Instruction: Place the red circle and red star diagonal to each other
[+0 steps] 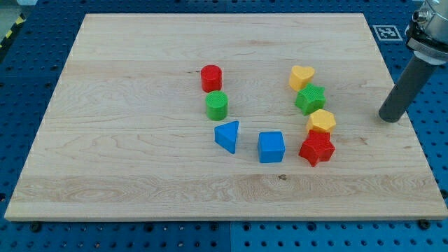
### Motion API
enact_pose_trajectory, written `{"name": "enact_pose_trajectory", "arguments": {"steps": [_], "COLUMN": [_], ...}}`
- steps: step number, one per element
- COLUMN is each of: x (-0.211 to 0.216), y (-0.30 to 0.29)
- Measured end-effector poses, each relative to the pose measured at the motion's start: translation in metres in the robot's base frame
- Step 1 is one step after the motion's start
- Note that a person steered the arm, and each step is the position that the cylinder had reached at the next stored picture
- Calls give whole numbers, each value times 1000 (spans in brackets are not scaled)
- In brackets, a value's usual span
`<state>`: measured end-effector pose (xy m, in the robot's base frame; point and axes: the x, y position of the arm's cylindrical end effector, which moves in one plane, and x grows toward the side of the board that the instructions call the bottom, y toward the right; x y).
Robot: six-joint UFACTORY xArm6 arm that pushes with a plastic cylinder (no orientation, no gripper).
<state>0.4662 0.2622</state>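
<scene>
Nearest the view's bottom, the red star-shaped plastic block (317, 148) lies low on the view's right, touching the yellow hexagon-like block (322, 120) just above it and sitting just beside the blue cube (271, 147) to its left. Further left lies the blue triangular block (227, 136). Above that stands the green cylinder (217, 105), and touching its top edge, the red circle, a short red cylinder (211, 78). The two red pieces are well apart, already offset both across and up the board, so I judge only a modest correction is called for, if any.

My tip (389, 119) is a bare rod end with nothing to open or close and nothing held; it rests near the board's right edge, right of the green star-shaped block (310, 99) and clear of every block. To do the step well, I would approach one red piece from an open side: the circle has free board above and to its left, while the star is hemmed in by yellow and blue neighbours. Pushing through a block's centre should keep it from spinning away; the likely fault is dragging a neighbour along.

Farther up sits the yellow heart-shaped block (302, 76). The light wooden board (140, 182) looks smooth and flat, resting on a blue perforated bench (21, 105).
</scene>
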Motion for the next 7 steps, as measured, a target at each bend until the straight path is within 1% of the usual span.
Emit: {"name": "enact_pose_trajectory", "arguments": {"steps": [1, 2, 3, 4, 5, 7], "x": [0, 22, 66, 78, 81, 83], "y": [0, 1, -2, -12, -26, -128]}}
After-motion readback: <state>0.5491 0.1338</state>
